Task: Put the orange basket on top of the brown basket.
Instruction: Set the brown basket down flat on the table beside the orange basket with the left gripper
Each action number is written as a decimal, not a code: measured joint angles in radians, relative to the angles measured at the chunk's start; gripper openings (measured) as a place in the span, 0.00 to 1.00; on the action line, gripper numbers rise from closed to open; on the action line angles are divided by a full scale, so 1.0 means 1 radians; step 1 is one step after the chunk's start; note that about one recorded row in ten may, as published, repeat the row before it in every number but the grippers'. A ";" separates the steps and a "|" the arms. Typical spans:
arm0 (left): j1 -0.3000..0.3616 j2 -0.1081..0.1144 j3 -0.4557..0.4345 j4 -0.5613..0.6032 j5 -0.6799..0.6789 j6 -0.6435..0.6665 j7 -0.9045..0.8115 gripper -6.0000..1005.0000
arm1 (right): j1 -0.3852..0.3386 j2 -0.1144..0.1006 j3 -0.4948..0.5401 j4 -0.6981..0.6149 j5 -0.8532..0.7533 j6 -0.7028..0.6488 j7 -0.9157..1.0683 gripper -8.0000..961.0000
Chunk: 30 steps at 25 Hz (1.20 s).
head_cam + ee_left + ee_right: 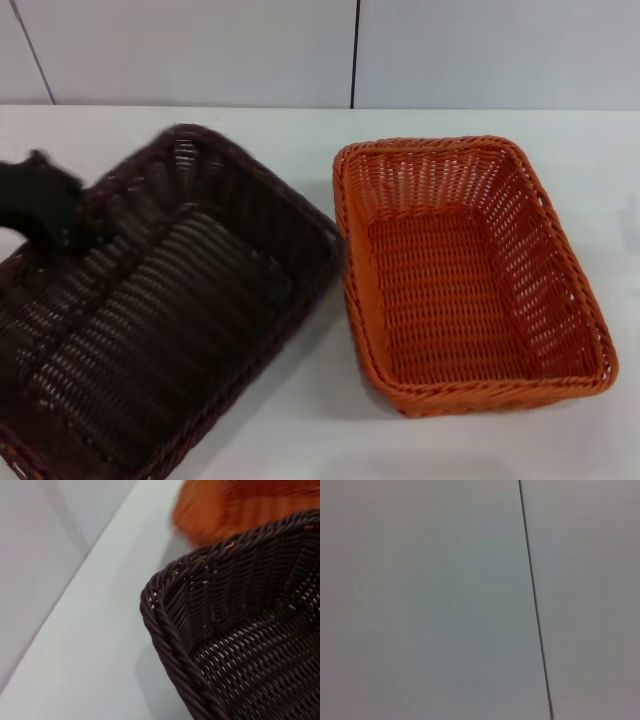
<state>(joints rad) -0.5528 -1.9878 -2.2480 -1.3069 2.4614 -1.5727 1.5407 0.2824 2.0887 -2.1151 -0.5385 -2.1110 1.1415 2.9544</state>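
The brown basket lies at the left of the white table, turned at an angle, its near end running off the lower left of the head view. Its braided corner rim shows in the right half of the left wrist view. The orange basket stands upright and empty to its right, close beside it but apart. It also shows in the left wrist view, beyond the brown rim. My left gripper is a dark blurred shape at the brown basket's far left rim. My right gripper is out of view.
The white table runs back to a pale panelled wall. A dark seam in the wall is all the right wrist view shows. Bare table lies behind both baskets and at the front between them.
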 joint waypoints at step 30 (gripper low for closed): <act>-0.164 -0.074 0.280 0.224 -0.178 0.376 0.201 0.38 | 0.017 -0.003 -0.007 -0.002 0.001 -0.006 0.000 0.82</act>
<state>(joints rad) -0.7170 -2.0616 -1.9677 -1.0824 2.2836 -1.1964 1.7414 0.2991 2.0861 -2.1224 -0.5406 -2.1104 1.1358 2.9544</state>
